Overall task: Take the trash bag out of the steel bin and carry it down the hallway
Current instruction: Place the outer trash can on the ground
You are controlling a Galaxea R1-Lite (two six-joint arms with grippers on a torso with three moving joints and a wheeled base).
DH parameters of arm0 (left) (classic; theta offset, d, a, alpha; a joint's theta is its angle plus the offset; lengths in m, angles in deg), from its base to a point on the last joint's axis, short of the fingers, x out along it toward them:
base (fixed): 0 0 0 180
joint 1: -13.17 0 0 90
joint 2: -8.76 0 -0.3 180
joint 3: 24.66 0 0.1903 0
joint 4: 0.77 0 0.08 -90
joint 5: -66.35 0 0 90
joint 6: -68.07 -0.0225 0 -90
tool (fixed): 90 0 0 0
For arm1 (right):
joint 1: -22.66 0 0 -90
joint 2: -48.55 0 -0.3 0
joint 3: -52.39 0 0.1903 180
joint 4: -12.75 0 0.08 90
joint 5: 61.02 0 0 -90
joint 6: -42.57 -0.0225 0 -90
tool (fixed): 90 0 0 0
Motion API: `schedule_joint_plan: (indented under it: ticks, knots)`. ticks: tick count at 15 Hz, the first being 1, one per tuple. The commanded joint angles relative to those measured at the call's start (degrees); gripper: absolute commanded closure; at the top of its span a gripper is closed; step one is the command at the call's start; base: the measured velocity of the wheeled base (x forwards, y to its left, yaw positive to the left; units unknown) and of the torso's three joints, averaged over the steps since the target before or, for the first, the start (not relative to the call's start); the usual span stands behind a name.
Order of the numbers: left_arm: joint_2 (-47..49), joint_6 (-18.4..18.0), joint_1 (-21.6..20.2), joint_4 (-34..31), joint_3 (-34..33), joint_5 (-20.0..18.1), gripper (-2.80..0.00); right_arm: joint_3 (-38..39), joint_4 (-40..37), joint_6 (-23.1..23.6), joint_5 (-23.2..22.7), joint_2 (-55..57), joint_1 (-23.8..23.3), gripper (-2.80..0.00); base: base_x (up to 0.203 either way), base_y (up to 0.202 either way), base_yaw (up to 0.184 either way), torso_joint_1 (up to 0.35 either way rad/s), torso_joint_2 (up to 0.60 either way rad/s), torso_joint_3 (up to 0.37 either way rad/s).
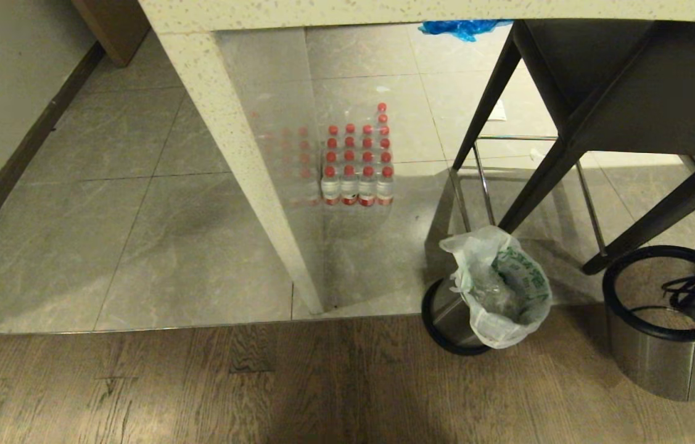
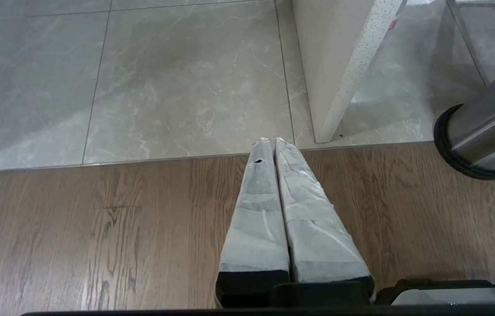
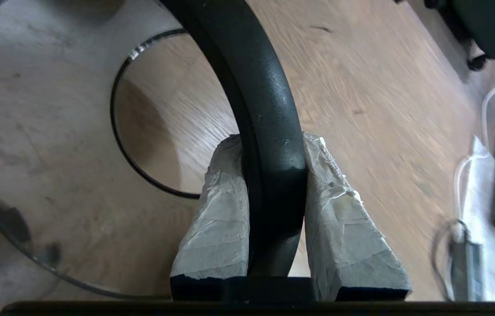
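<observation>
**Right jaws clamped on a black rim ring; bagged steel bin standing apart**

Seen from the head camera: wood-plank floor point(image 1: 199, 388) in front, grey marbled tiles point(image 1: 137, 246) beyond. Near the middle, at the seam between the two, the steel bin point(image 1: 449, 314), upright, with the trash bag point(image 1: 498, 290) still in it, whitish with green print, its edge bunched up above the mouth. To the right, well apart from it, a second steel cylinder point(image 1: 655, 364) with a black rim ring point(image 3: 269, 109).

Right gripper point(image 3: 269, 142) at that ring, jaws partly closed and pinching the ring from both sides, one taped finger inside, one outside. Wood floor visible down through the cylinder.

Left gripper point(image 2: 272, 141) low over the wood floor, jaws pressed together, holding nothing, with the bagged bin off to one side.

Behind the bin: a speckled white desk leg point(image 1: 242, 154), a pack of red-capped water bottles point(image 1: 356, 166), a dark stool point(image 1: 569, 135), and a bright blue bag point(image 1: 461, 28) farther back.
</observation>
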Motion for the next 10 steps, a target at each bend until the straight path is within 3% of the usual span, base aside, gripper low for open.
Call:
schedule_joint_plan:
  ticks: [1, 7, 8, 10]
  knots:
    - [0.06, 0.01, 0.0, 0.01, -0.03, -0.01, 0.0, -3.68, 0.73, -0.01, 0.26, 7.24, -0.05, 0.0, 0.0, 0.0, 0.0, 0.0, 0.0, 0.0]
    - [0.0, 0.01, 0.0, 0.01, 0.0, -0.01, 0.0, -10.31, 1.29, 0.11, 0.37, 14.74, -0.07, 0.0, 0.0, 0.0, 0.0, 0.0, 0.0, 0.0]
    - [0.0, 0.01, 0.0, 0.01, -0.06, -0.01, 0.0, -10.26, 1.07, 0.09, 0.37, 14.88, -0.24, -2.8, 0.0, 0.0, 0.0, 0.0, 0.0, 0.0]
    - [0.0, 0.01, 0.0, 0.01, 0.0, -0.01, 0.0, -10.11, 1.39, 0.25, 0.55, 14.43, -0.74, -2.8, 0.0, 0.0, 0.0, 0.0, 0.0, 0.0]
